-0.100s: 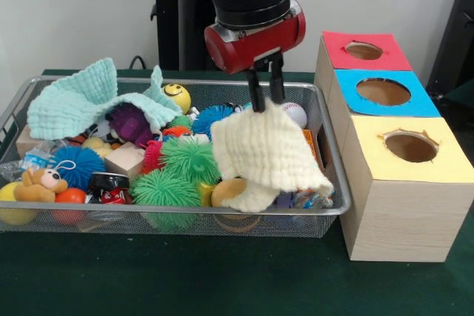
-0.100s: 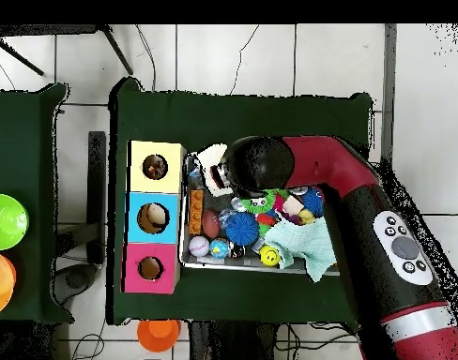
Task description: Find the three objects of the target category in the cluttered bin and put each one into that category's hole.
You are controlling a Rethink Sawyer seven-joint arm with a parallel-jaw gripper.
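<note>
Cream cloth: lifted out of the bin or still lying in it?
Partly lifted. The gripper pinches its top edge and the cream cloth hangs down, its lower end still among the toys inside the bin.

Two cloths: one cream (image 1: 268,155), one mint (image 1: 81,99). Three holed boxes: red (image 1: 361,52), blue (image 1: 381,92), yellow (image 1: 407,146). One wire bin (image 1: 178,217).

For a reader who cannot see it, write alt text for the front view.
A red and black robot gripper lifts a cream cloth above a wire bin crammed with toys and a mint cloth. Beside it stands a wooden box with red, blue and yellow holes.
</note>
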